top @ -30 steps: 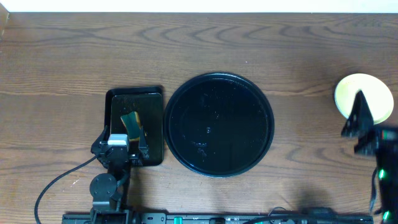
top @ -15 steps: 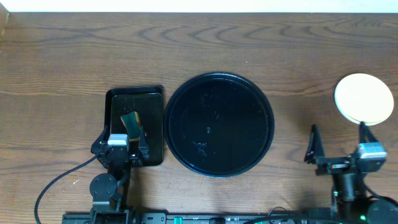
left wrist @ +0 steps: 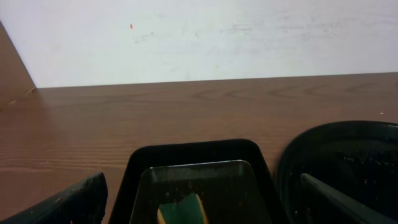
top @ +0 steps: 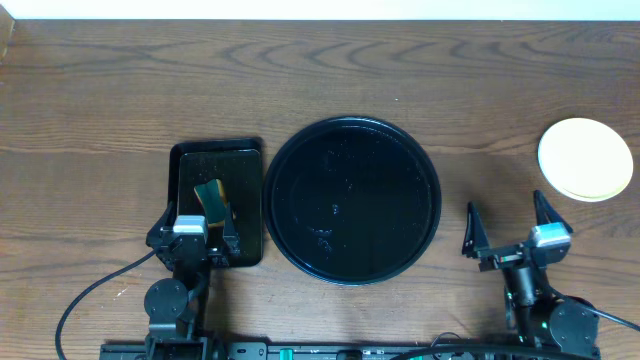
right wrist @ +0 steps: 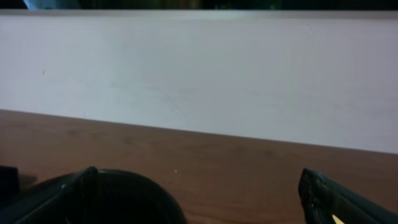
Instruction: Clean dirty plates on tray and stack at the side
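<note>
Overhead light is even and fairly bright, the wooden table (top: 100, 100) sharp with faint soft shadows, small glints on the glossy round black tray (top: 390, 230) and the pale yellow plate (top: 585, 158) at far right nearly washed out. The left wrist view is clear against a bright white wall (left wrist: 249, 37); the right wrist view is dimmer and hazy, dark along its top edge

A brown wooden table (top: 100, 90) is shown, on which are set – left to right – a rectangular black tray (top: 215, 147), a round black tray (top: 350, 200) and a pale yellow plate (top: 585, 160).
</note>
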You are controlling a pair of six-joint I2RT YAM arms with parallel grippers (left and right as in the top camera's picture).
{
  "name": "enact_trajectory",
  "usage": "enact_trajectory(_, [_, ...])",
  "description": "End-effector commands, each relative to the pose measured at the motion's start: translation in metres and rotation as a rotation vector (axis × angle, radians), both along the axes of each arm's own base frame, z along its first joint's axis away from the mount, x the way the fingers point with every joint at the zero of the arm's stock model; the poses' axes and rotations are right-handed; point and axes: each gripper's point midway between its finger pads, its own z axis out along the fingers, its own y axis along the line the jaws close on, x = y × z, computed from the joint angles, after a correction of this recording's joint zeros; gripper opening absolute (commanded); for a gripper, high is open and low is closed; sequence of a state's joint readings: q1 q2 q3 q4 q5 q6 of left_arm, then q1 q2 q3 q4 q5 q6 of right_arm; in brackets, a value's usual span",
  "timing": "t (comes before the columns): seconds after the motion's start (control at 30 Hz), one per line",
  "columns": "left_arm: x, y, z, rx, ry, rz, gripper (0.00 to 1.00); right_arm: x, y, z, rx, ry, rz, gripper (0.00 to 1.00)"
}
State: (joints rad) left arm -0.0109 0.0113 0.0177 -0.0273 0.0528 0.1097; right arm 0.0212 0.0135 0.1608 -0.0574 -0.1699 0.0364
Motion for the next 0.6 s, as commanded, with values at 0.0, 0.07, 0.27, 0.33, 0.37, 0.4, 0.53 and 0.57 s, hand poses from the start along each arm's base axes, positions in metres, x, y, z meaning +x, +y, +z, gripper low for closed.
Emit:
enact_trajectory(0.0, [-0.001,0.001,-0.016,0.014,0.053,0.004,0.95,0.004,0.007,-0.024,0.011,0.043,0.036,0.99])
enact_trajectory(0.07, [-0.001,0.001,-0.016,0.014,0.053,0.004,0.95,0.007,0.009,-0.038,0.011,0.066,0.045,0.99])
enact_trajectory(0.27, [-0.001,0.001,-0.016,0.014,0.053,0.004,0.95,0.010,0.009,-0.065,0.009,0.122,0.050,0.99])
enact_trajectory(0.33, [-0.001,0.001,-0.016,0.014,0.053,0.004,0.95,0.010,0.009,-0.071,-0.010,0.136,0.048,0.99])
enact_trajectory(0.37, [-0.001,0.001,-0.016,0.014,0.053,0.004,0.95,0.010,0.009,-0.073,-0.015,0.142,0.046,0.99])
enact_trajectory(0.4, [-0.001,0.001,-0.016,0.014,0.053,0.004,0.95,0.011,0.008,-0.073,-0.016,0.143,0.038,0.99])
enact_trajectory(0.53, [-0.001,0.001,-0.016,0.014,0.053,0.004,0.95,0.011,0.006,-0.074,-0.016,0.147,0.030,0.99])
enact_trajectory(0.57, [-0.001,0.001,-0.016,0.014,0.053,0.004,0.95,0.011,0.006,-0.074,-0.016,0.147,0.031,0.99])
